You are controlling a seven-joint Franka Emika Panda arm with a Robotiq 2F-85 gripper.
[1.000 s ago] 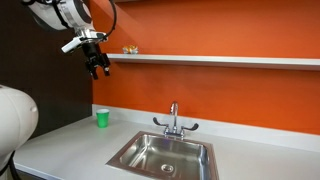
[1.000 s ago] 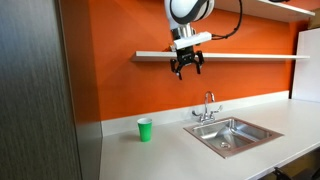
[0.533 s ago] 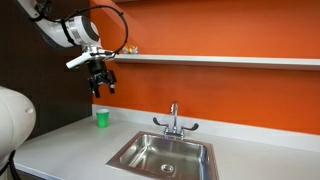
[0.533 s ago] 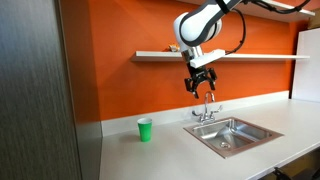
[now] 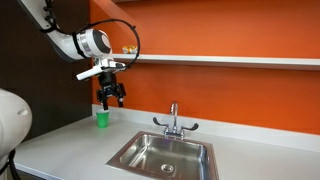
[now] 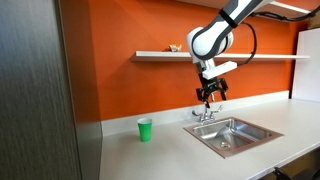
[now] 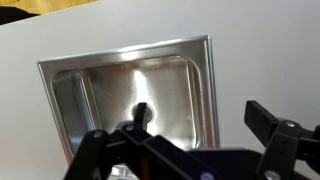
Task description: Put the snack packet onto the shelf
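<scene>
Our black end effector (image 5: 110,97) hangs with fingers apart and empty above the stainless steel sink (image 7: 130,90) (nothing left to carry, we judge), since the small orange-and-yellow foil snack packet (image 5: 129,49) lies on the long white wall shelf (image 5: 220,60)

Snack packet (image 6: 176,47): small, orange-yellow, lying flat on top of the shelf (image 6: 270,56) near its left end; details too small to make out. In an exterior view it shows at (image 5: 128,49).

Shelf (image 5: 230,60): long thin white board, level, running across the orange wall (image 5: 240,95).
</scene>
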